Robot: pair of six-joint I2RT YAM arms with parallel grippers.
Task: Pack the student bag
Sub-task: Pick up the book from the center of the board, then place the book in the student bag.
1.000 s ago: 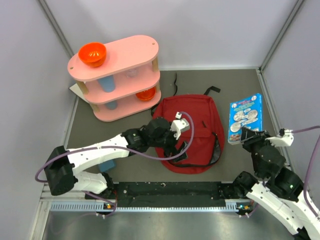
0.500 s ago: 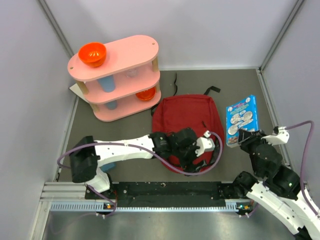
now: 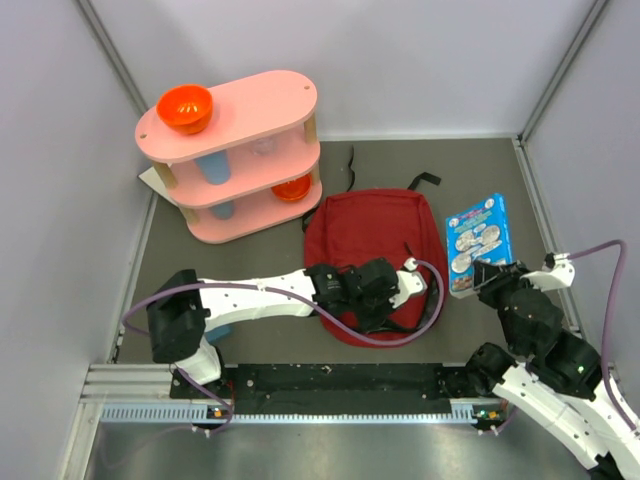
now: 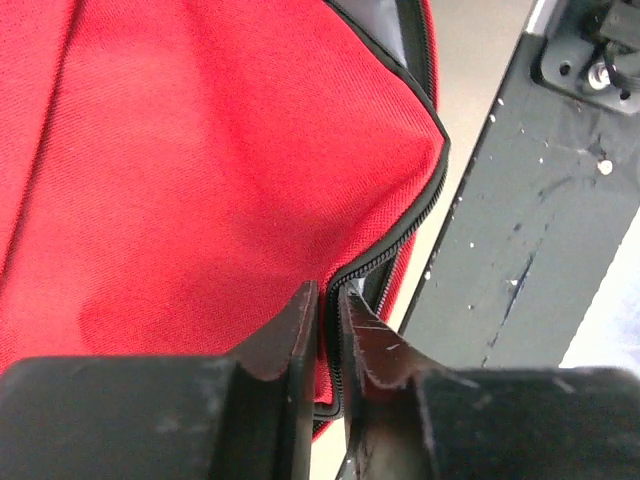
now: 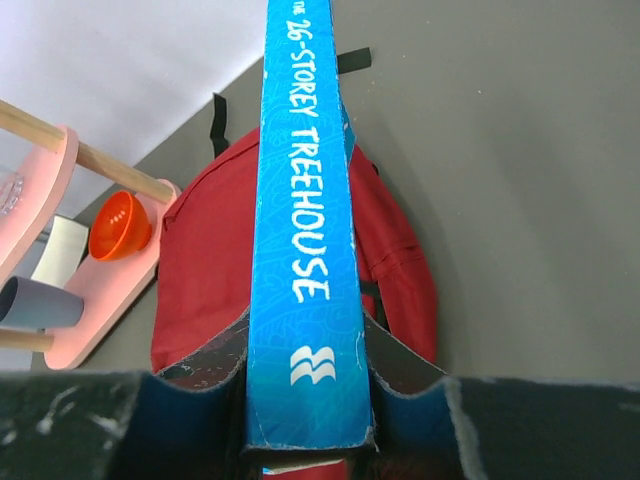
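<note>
Here the grey surface [image 3: 470, 170] carries everything. The pink three-tier shelf [image 3: 240, 110] stands at the far left. An orange bowl [image 3: 185, 108] sits on its top tier and a blue-grey cup [image 3: 212, 167] on the tier below. A second orange bowl [image 3: 291, 187] sits lower down at the shelf's right end.

The dark red bag [image 3: 365, 235] lies flat in the middle of the surface, just right of the shelf, with its black straps at the far end. Its zip is parted along the near right corner, and nothing can be seen inside it.

The blue book [image 3: 478, 240] is just right of the bag and tilted. The right fingers [image 5: 225, 355] are clenched on its near end, one on each cover, with the spine facing the wrist camera and the bag lying beyond it.

The left fingers [image 4: 305, 315] are over the bag's near edge, pressed almost together on the zip seam, which runs in between them.
</note>
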